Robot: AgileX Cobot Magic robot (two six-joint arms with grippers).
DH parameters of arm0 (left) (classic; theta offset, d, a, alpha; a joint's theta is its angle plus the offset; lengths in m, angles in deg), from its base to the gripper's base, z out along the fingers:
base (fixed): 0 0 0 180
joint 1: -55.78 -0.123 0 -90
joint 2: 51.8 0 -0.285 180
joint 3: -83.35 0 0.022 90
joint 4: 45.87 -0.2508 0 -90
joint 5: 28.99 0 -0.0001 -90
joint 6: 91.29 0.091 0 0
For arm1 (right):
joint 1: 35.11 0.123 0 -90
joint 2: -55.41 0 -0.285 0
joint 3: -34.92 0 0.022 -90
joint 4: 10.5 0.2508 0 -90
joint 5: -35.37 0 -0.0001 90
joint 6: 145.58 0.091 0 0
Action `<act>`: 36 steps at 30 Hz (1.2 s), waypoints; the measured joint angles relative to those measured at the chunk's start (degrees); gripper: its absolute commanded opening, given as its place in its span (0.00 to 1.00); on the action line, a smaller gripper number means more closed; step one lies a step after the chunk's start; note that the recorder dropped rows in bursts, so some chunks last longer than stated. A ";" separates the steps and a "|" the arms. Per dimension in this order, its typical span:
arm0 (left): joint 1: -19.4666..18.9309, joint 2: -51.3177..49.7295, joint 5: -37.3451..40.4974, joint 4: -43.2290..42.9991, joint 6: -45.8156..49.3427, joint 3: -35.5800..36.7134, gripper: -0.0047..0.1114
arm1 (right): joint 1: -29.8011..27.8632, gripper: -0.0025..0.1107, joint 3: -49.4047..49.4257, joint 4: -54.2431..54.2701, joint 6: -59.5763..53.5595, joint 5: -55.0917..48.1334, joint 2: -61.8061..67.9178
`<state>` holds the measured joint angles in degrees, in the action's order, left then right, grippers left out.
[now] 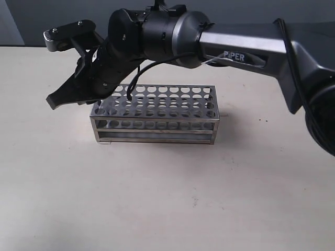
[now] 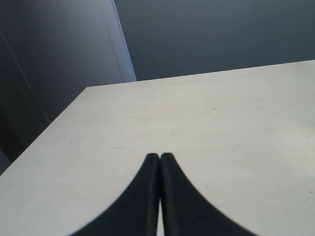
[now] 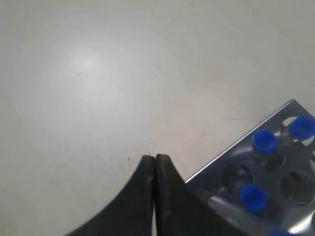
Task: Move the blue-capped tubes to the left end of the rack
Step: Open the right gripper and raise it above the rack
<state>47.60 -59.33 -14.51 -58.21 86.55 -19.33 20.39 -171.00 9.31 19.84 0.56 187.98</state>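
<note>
The table (image 1: 167,209) is bare apart from one thing, so you have free room on every side. The right arm (image 1: 246,52) reaches across the middle and hangs over the left end of the rack (image 1: 157,112), which stands square on the table near the centre.

The right end effector (image 3: 155,161) has its jaws pressed together with nothing between them. Its tip sits just off the rack's corner, over bare table. The left end effector (image 2: 160,157) is also closed and empty, over an open stretch of table with the rack out of its view.

In the right wrist view the blue-capped tubes (image 3: 265,141) stand in holes at that corner of the rack, four caps close together, the last one cut by the frame edge. In the exterior view the arm hides them. Judging by where the arm hangs, that corner is the left end, so the placing looks done and the step in hand is the retreat.

Do it cleanly: lift first, then swing away from the rack, so the closed tip never sweeps back across the caps. Watch the black cable (image 1: 130,89) that droops toward the top plate, since it could snag a cap as you pull off. Once clear, check from the exterior view that all four tubes stand upright.
</note>
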 measured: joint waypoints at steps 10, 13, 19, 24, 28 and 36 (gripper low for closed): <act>0.00 0.00 0.00 0.00 0.00 0.00 0.04 | 0.00 0.02 0.00 0.15 0.00 0.00 0.13; 0.00 0.00 0.00 0.00 0.00 0.00 0.04 | 0.00 0.02 0.00 0.15 -0.14 0.24 0.13; 0.00 0.00 0.00 0.00 0.00 0.00 0.04 | 0.00 0.02 0.00 0.15 -0.14 0.62 -0.77; 0.00 0.00 0.00 0.00 0.00 0.00 0.04 | 0.00 0.02 0.00 0.15 -0.14 2.02 -1.27; 0.00 0.00 0.00 0.00 0.00 0.00 0.04 | 0.00 0.03 0.00 -3.04 3.39 2.58 -4.56; 0.00 0.00 0.00 0.00 0.00 0.00 0.04 | 0.00 0.37 0.00 -23.33 17.65 -12.83 -10.16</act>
<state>47.60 -59.33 -14.51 -58.21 86.55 -19.33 20.39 -171.00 -14.01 37.49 -12.28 177.81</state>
